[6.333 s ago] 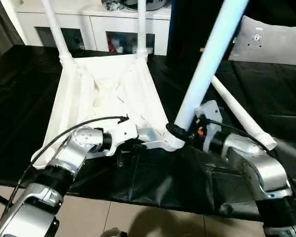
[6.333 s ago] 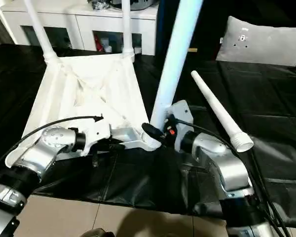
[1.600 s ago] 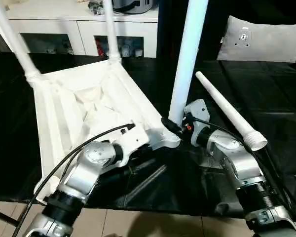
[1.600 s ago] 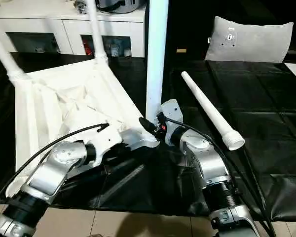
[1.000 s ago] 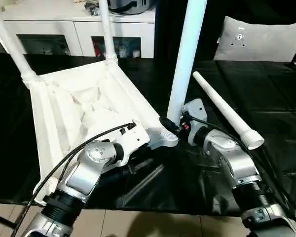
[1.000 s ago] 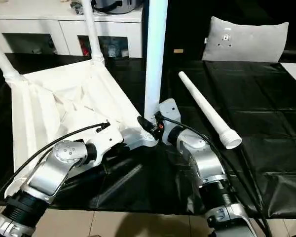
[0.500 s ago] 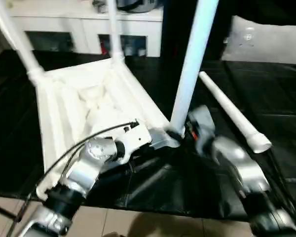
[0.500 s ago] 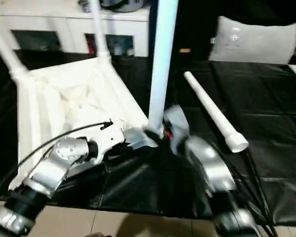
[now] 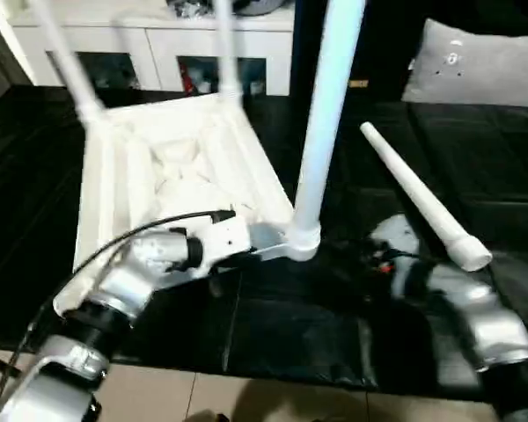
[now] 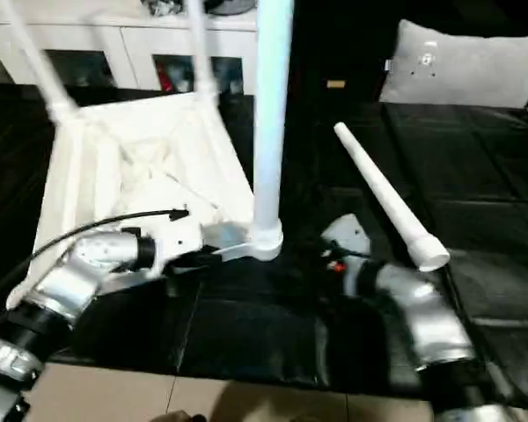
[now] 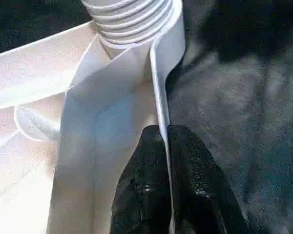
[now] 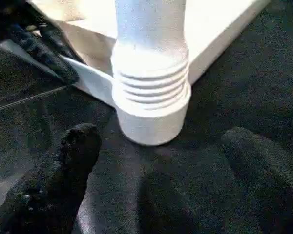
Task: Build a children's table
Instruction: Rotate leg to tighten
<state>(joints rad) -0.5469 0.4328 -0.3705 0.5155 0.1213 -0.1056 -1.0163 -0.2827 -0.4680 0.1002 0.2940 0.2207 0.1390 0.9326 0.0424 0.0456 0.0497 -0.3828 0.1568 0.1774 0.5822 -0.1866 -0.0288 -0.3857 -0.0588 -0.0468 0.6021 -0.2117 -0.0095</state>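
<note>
The table top's (image 9: 158,176) rim is being pinched by the closed left gripper (image 11: 167,146), while the upright leg (image 12: 150,73), apparently seated, is being faced just beyond the spread-apart right gripper (image 12: 171,161).

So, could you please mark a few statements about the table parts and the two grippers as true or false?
1. Three legs stand in corner sockets of the table top. True; the nearest is the upright leg.
2. The loose leg lies on the black sheet, apart from the table top. True.
3. The left gripper is open and clear of the table top. False; its fingers are pinched on the top's thin side wall near the corner socket.
4. The right gripper is clamped on the upright leg. False; it is open, with its fingers on either side of the socket and touching neither it nor the leg.
</note>
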